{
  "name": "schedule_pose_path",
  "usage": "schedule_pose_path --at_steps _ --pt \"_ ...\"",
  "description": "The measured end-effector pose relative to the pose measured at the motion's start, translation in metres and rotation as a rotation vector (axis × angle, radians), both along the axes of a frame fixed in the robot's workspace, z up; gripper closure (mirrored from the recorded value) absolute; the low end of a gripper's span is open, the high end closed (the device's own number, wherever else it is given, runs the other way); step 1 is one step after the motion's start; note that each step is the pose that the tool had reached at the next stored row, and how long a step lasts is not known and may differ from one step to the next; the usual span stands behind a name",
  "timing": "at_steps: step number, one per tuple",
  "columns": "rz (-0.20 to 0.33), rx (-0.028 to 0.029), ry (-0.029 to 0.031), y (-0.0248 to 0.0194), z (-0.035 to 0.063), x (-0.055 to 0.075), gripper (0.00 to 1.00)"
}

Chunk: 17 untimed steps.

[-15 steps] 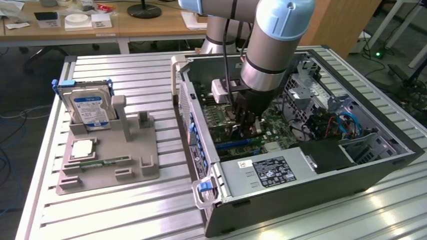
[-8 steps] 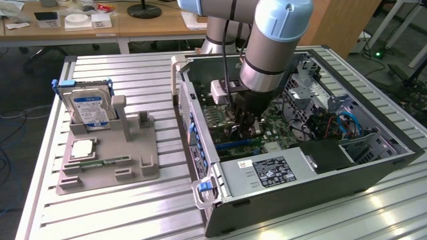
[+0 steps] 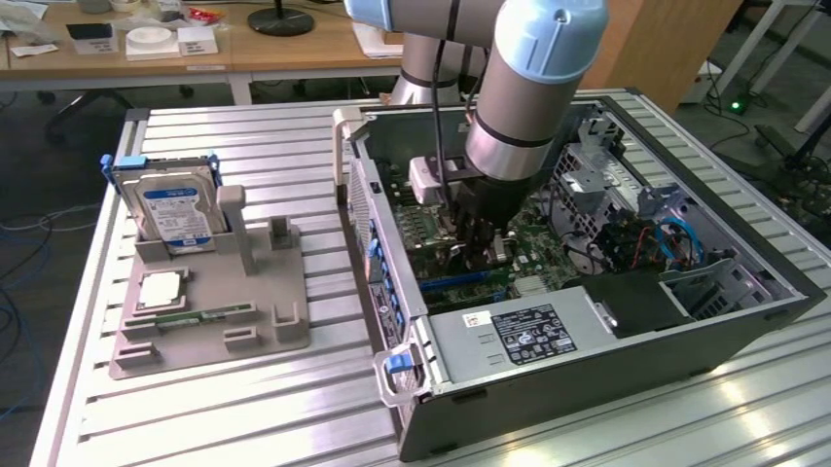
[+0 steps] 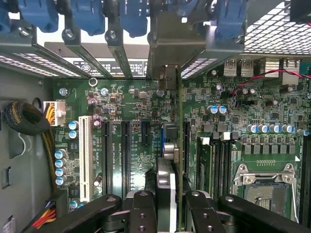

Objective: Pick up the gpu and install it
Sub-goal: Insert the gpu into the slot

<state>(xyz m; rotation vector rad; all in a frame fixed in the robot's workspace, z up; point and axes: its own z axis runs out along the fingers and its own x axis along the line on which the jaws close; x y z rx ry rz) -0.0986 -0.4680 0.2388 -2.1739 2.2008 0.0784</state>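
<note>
My gripper [image 3: 476,243] is down inside the open computer case [image 3: 610,375], just above the green motherboard [image 3: 539,248]. It is shut on the gpu [image 4: 167,160], which the wrist view shows edge-on between the two black fingers [image 4: 142,213]. The card stands upright along the expansion slots [image 4: 125,150] of the motherboard [image 4: 146,104]. Its silvery metal bracket [image 4: 170,43] lies against the rear slot openings beside the blue latches [image 4: 131,14]. Whether the card's edge is fully down in a slot is hidden.
On the exterior view's left, a grey fixture tray [image 3: 260,336] holds an upright hard drive [image 3: 175,209], a processor chip [image 3: 159,290] and a memory stick [image 3: 214,314]. Inside the case are the power supply [image 3: 520,336], blue cables [image 3: 675,243], the processor socket [image 4: 262,187] and a wire bundle [image 4: 24,119].
</note>
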Motion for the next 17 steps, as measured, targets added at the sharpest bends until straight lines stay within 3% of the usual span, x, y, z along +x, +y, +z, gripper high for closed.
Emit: schedule_pose_path --at_steps 17 --pt "0.0 0.0001 0.0046 0.0 -0.0047 -0.0002 0.72"
